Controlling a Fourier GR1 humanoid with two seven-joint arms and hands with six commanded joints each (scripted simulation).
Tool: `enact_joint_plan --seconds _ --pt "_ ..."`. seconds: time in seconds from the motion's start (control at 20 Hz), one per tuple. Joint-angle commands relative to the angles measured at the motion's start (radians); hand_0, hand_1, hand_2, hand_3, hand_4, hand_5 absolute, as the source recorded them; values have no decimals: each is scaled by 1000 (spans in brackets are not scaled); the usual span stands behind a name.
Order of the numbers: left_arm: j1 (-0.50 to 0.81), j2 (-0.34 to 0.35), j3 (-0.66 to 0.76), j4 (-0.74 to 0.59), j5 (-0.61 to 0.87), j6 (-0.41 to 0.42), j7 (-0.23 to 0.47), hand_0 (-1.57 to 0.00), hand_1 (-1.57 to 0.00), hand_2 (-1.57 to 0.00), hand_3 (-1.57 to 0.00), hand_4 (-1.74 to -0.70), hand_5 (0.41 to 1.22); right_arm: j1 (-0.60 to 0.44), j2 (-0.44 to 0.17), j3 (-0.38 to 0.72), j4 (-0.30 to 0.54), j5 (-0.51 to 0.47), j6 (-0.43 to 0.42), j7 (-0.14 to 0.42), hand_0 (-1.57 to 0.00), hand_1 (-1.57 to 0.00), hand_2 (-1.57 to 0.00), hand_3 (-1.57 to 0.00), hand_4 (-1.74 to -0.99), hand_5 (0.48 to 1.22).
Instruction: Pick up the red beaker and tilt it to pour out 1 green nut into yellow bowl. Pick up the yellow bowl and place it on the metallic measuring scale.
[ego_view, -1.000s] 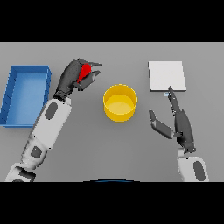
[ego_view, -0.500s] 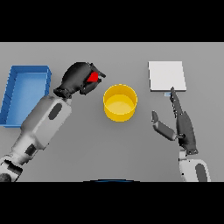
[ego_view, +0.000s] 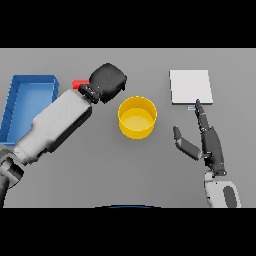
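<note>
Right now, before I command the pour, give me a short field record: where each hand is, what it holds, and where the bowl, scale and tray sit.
left hand: fingers curled round the small red beaker, mostly hidden, just left of the bowl
right hand: open, fingers straight, resting below the scale, holding nothing
round yellow bowl: centre of the grey table, upright; contents cannot tell
flat square metallic measuring scale: upper right, nothing on it
blue rectangular tray: far left
pour: cannot tell if begun

Plain grey table (ego_view: 100, 180) fills the view, evenly lit.
</note>
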Motion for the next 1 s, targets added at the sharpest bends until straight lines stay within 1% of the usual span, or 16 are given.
enact_joint_plan --seconds 0.0,0.05,0.15,0.25,0.3,0.4,0.45,0.5,0.55,0.65,0.7,0.75,0.8,0.85,0.9,0.95 --pt "-17 -2 -30 12 -15 -26 -7 -1571 -1571 -1571 -1571 -1656 1212 4 2 3 -7 6 -4 14 1 1 1 1 -1245 679" --pt "-39 -9 -53 22 -26 -44 -8 -1571 -1571 -1571 -1571 -1672 1214 12 11 12 -6 9 -4 6 1 1 1 1 -1237 671" --pt "-88 -21 -100 44 -39 -86 -30 -1571 -1571 -1571 -1571 -1694 1216 8 22 6 8 3 -11 10 1 1 1 1 -1220 657" --pt "-119 -34 -154 78 -62 -109 -38 -1571 -1571 -1571 -1571 -1709 1218 3 21 0 2 1 -18 4 1 1 1 1 -1198 650" --pt "-145 -39 -177 95 -75 -123 -38 -1571 -1571 -1571 -1571 -1715 1219 6 21 6 14 16 -22 0 1 1 1 1 -1193 649" --pt "-174 -47 -231 123 -108 -131 -35 -1571 -1571 -1571 -1571 -1725 1219 2 23 9 16 23 -26 -5 1 1 1 1 -1193 648" --pt "-197 -42 -254 129 -120 -144 -48 -1571 -1571 -1571 -1571 -1728 1220 2 26 14 13 29 -29 -2 1 1 1 1 -1191 649" --pt "-209 -45 -281 139 -135 -142 -50 -1571 -1571 -1571 -1571 -1730 1220 0 16 11 13 43 -35 8 1 1 1 1 -1188 647" --pt "-219 -51 -305 144 -147 -147 -50 -1571 -1571 -1571 -1571 -1733 1220 3 23 16 5 40 -34 7 1 1 1 1 -1183 643" --pt "-241 -38 -353 145 -168 -129 -92 -1571 -1571 -1571 -1571 -1735 1220 -3 22 4 -3 26 -37 13 1 1 1 1 -1180 630" --pt "-254 -48 -381 171 -187 -108 -101 -1571 -1571 -1571 -1571 -1735 1221 -10 24 1 12 19 -33 19 1 1 1 1 -1179 627" --pt "-271 -53 -412 182 -210 -97 -104 -1571 -1571 -1571 -1571 -1735 1221 -8 18 3 -1 24 -33 23 1 1 1 1 -1169 624" --pt "-283 -61 -444 196 -232 -86 -107 -1571 -1571 -1571 -1571 -1735 1221 1 21 7 -6 24 -31 16 1 1 1 1 -1167 626" --pt "-297 -67 -469 196 -243 -94 -113 -1571 -1571 -1571 -1571 -1735 1221 -9 25 5 10 23 -32 22 1 1 1 1 -1164 625" --pt "-302 -72 -487 193 -249 -94 -111 -1571 -1571 -1571 -1571 -1735 1221 -7 19 3 2 16 -26 19 1 1 1 1 -1165 626" --pt "-316 -79 -509 208 -264 -89 -109 -1571 -1571 -1571 -1571 -1734 1221 5 21 10 10 32 -33 7 1 1 1 1 -1162 627"
